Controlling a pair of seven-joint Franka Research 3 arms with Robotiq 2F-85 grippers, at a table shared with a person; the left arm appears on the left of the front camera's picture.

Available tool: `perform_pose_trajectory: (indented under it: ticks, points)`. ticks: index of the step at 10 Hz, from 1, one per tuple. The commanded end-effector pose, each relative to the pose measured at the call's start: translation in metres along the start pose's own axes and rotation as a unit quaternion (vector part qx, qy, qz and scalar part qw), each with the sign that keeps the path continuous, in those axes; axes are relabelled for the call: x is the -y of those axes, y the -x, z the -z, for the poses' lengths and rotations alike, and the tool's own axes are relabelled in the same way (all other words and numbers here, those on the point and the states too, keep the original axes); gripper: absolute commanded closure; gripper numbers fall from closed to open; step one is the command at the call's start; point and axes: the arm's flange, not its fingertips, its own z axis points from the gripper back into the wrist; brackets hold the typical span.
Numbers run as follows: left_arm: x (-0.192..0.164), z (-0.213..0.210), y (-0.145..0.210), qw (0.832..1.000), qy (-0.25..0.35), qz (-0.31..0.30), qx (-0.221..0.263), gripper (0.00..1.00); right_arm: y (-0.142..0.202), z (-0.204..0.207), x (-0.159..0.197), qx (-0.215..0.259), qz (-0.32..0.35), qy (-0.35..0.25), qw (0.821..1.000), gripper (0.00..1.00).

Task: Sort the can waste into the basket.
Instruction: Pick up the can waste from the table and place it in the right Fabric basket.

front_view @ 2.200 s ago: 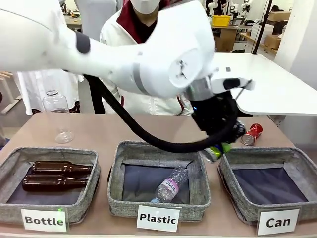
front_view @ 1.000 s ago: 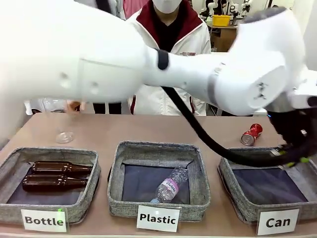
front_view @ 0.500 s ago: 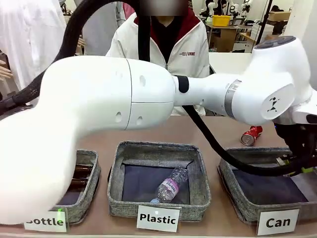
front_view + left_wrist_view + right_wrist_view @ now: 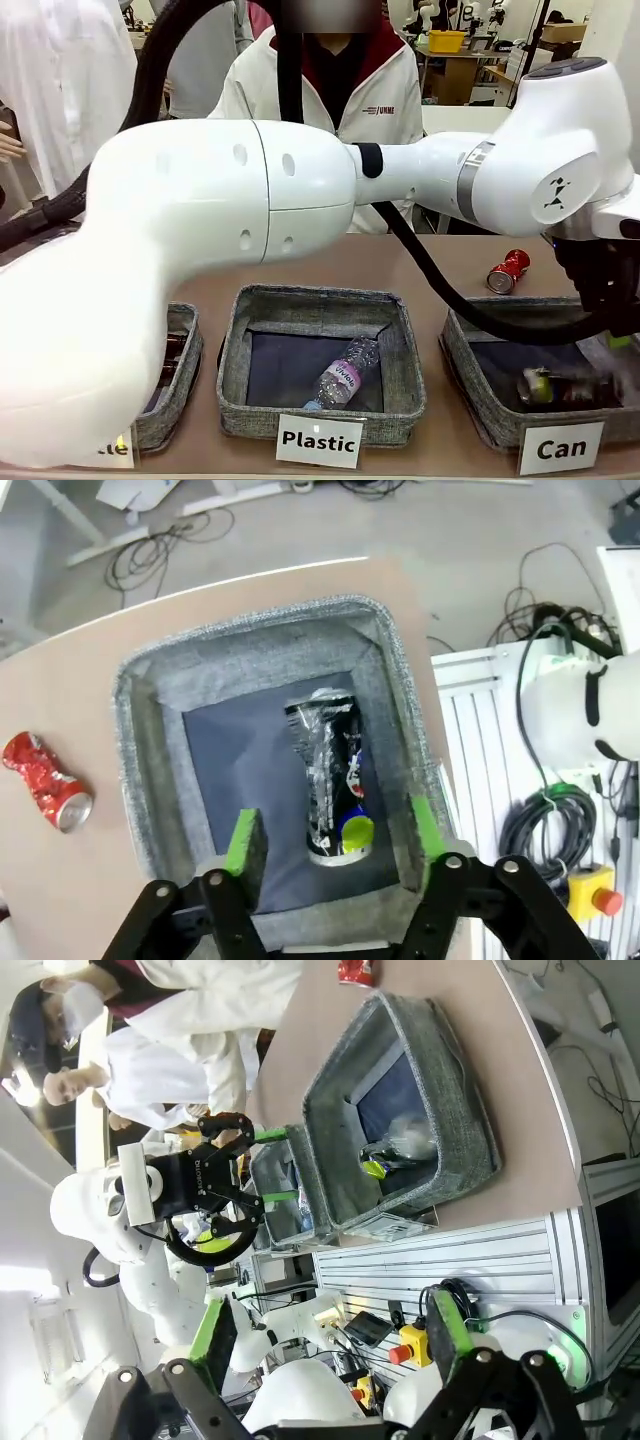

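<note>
The left gripper hangs over the Can basket. Its two green fingers stand wide apart and touch nothing. In the left wrist view, the black can shows between them, farther down. It lies on its side on the dark floor of the basket, in the middle of the frame. Its silver end and a yellow-green spot point toward the bottom edge. In the front view this can is a blurry shape inside the basket, at the lower right, behind the white label that says "Can".

The red can is crushed. It lies on the brown table outside the basket, at the left edge of the left wrist view. In the front view it sits just past the far rim of the basket, right of the middle.

The big white left arm goes across most of the front view. Under it, at the bottom middle, is the Plastic basket with a clear plastic bottle inside. A person in a white coat stands at the top middle.

The right gripper sits at the bottom of the right wrist view. Its fingers are wide apart with nothing between them.
</note>
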Motion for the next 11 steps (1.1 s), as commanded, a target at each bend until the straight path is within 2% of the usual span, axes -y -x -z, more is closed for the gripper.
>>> perform_pose_trajectory:
  ticks: [1,5,6,8,9,11]
  points:
    - [-0.011,0.0,-0.021,1.0,-0.021,-0.006,-0.01,0.0,0.004,0.001,0.0,0.005,-0.004,0.003,1.0,0.0]
    - [-0.009,-0.002,-0.019,0.999,-0.026,-0.032,-0.019,0.0,0.004,0.001,0.0,0.005,-0.004,0.003,1.0,0.0]
    - [-0.008,-0.006,-0.018,0.996,-0.055,-0.053,-0.041,0.0,0.0,0.0,0.0,0.0,0.0,0.0,1.0,0.0]
    - [-0.009,-0.054,0.026,0.99,-0.068,-0.065,-0.107,0.0,-0.007,0.026,-0.007,-0.026,-0.009,0.004,1.0,0.0]
    - [-0.005,-0.068,0.038,0.99,-0.075,-0.076,-0.086,0.0,-0.011,0.046,-0.017,-0.05,-0.023,-0.014,0.998,0.0]
    - [-0.01,-0.073,0.049,0.989,-0.089,-0.087,-0.074,0.0,-0.012,0.077,-0.03,-0.065,-0.046,0.001,0.997,0.0]
